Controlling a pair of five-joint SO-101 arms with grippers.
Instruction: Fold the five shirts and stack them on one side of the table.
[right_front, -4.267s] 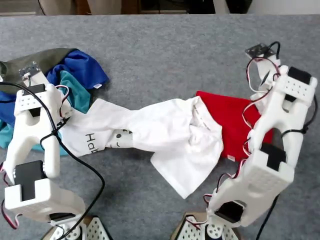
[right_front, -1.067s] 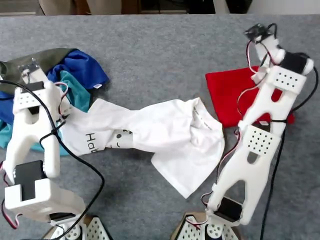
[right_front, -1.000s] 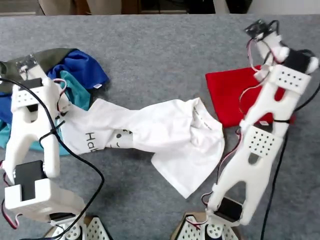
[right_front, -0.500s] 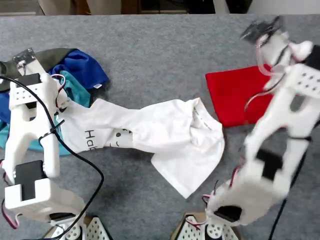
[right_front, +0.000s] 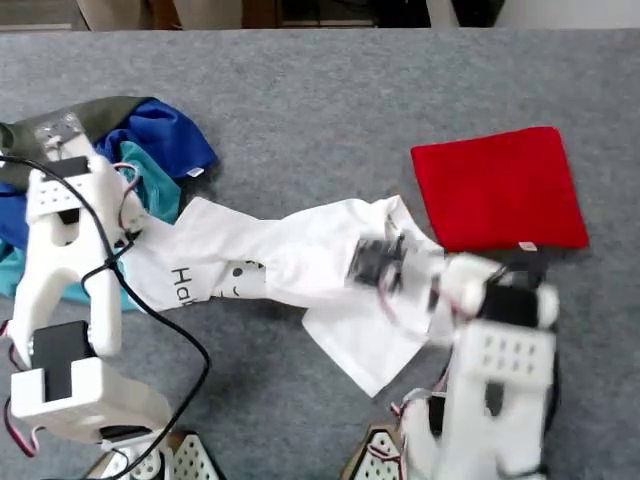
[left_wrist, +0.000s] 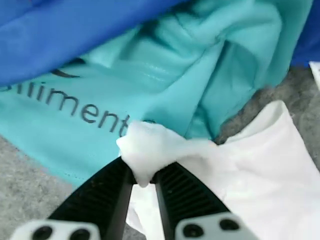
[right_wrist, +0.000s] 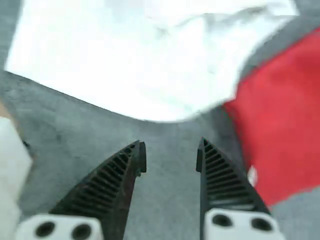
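While left fingers (left_wrist: 172, 182) pinch white shirt (right_front: 290, 255), right fingers (right_wrist: 127, 167), part open, withdrew off red shirt (right_front: 497, 188).

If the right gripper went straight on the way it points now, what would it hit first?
Probably the white shirt, at its near edge, just beyond the bare grey table between the right gripper's open jaws. Depth is unclear, so it may touch table first.

1. The left pincer (left_wrist: 144, 176) clamps a bunched fold of the white shirt (left_wrist: 260, 165) between its black ribbed fingers (left_wrist: 181, 189).
2. The teal shirt (left_wrist: 200, 75), printed with dark lettering, lies crumpled against that pinched fold.
3. The blue shirt (left_wrist: 75, 35) overlaps the teal shirt's far edge.
4. The grey surface (left_wrist: 20, 200) shows beside the fabrics.
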